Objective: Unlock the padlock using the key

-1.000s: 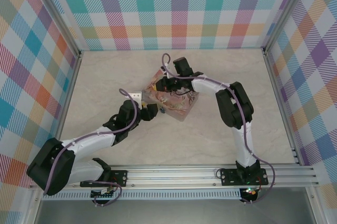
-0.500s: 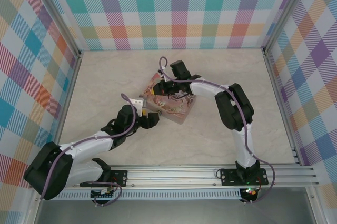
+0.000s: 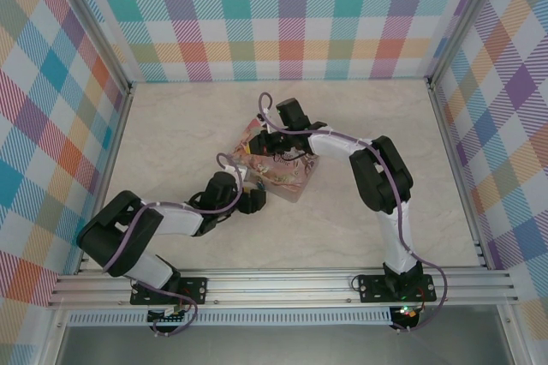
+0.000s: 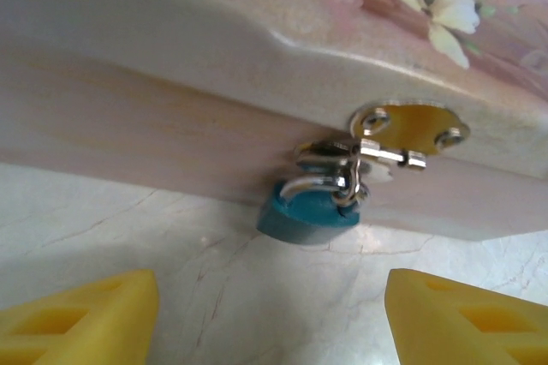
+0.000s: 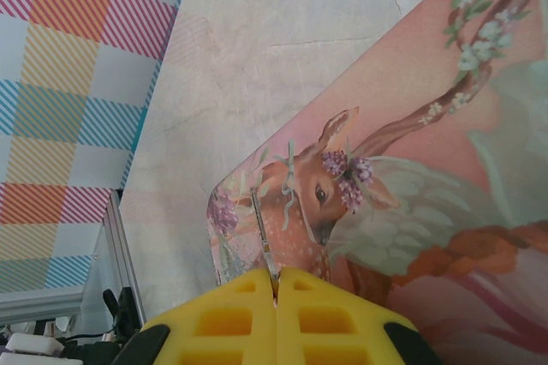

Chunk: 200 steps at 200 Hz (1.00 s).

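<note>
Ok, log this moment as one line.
left hand: open, facing padlock | right hand: shut on key | padlock: hanging from tin hasp

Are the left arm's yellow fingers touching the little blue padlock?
Apart. In the left wrist view the fingers of the left gripper sit at the bottom corners, with bare table between them and the padlock hanging off the pink tin.

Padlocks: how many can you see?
1. The padlock hangs from the hasp on the side of the tin. Its other sides are hidden.
</note>
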Each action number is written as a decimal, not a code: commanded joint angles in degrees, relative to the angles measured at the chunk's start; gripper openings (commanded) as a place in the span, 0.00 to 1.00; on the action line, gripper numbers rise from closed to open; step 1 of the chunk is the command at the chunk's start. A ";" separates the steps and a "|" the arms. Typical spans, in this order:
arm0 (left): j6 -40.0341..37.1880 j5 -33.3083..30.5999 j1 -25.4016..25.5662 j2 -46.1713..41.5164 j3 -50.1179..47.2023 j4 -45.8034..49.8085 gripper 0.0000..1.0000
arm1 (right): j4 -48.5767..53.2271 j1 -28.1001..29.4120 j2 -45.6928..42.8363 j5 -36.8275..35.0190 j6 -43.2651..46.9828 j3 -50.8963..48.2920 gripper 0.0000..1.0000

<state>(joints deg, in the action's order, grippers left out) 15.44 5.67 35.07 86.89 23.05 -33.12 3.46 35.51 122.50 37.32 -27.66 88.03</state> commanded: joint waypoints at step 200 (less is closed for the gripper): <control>-0.58 1.80 0.44 6.56 5.29 -6.26 0.48 | 4.18 1.06 0.10 -1.55 0.33 -2.40 0.07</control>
<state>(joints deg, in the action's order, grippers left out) 13.85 7.01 35.11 92.33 26.22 -37.63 3.11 35.62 122.37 36.93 -27.68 87.83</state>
